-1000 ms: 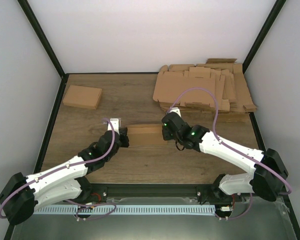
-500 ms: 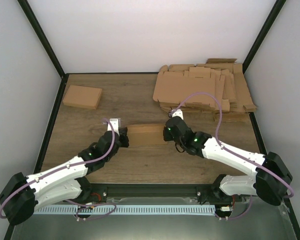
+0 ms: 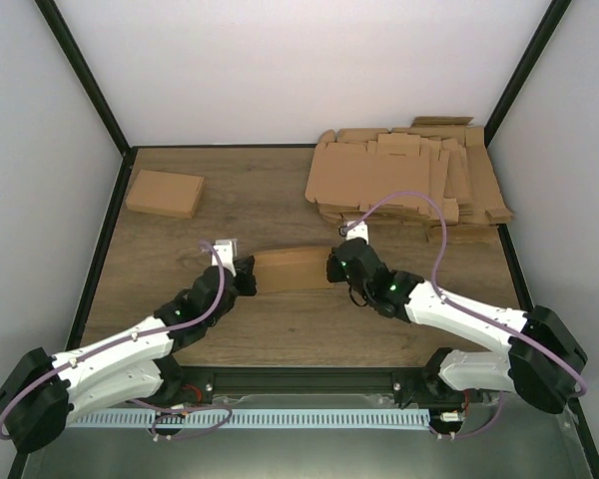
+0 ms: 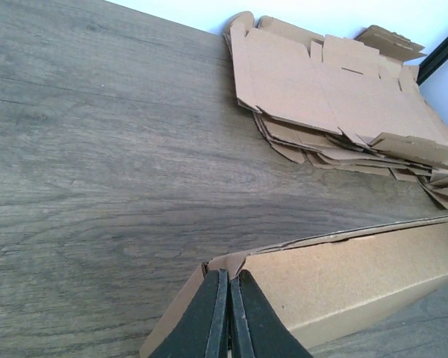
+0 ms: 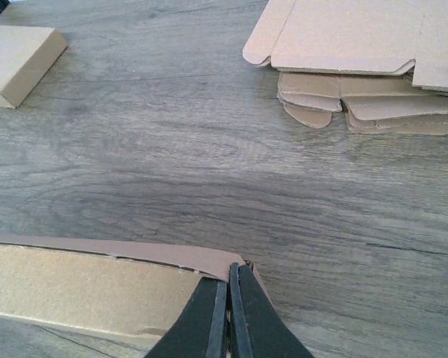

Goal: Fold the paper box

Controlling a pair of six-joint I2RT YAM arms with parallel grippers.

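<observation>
Top external: paper box [image 3: 292, 269] long, low, brown, lid not yet closed, centre of tabletop [image 3: 230, 200]; left pincer [image 3: 245, 277] and right pincer [image 3: 334, 267] clamped tight on its opposite ends.

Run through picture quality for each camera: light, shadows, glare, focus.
Top external: even, soft light, no glare, only faint shadows on the table; the white back wall looks washed out. Left wrist: wood grain and the flat cardboard stack are sharp; the left gripper is near-black with little detail against the paper box. Right wrist: crisp grain, soft shadow under the stack's edges, right gripper likewise dark.
</observation>
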